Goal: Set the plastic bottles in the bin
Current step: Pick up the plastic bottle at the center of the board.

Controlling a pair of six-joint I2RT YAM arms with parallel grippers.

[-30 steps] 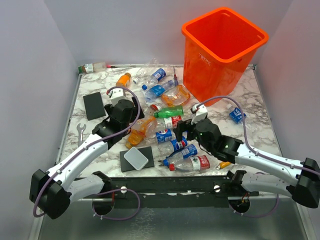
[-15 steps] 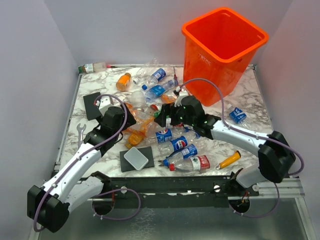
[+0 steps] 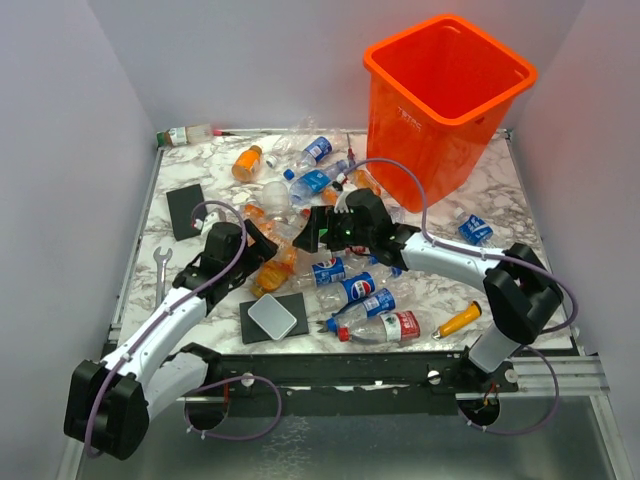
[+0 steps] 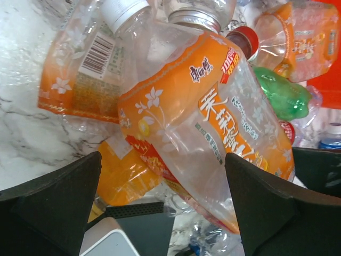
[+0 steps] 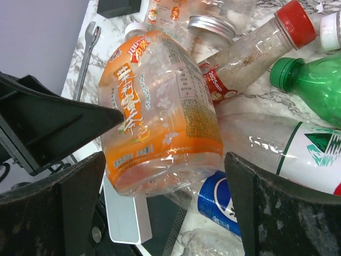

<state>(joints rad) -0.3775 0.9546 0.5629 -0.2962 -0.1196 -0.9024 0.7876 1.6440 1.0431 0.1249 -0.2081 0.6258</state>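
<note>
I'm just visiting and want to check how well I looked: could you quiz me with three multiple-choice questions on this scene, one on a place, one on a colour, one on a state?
1. Where does the orange bin stand? A) far right corner B) near left corner C) centre
2. The cap on the green bottle is: A) red B) green C) white
3. The left tool and right tool are: A) both open B) both shut C) one shut

Answers: 1 A, the top view shows it far right. 2 B, the cap matches its bottle. 3 A, each wrist view shows a wide gap between the fingers.
</note>
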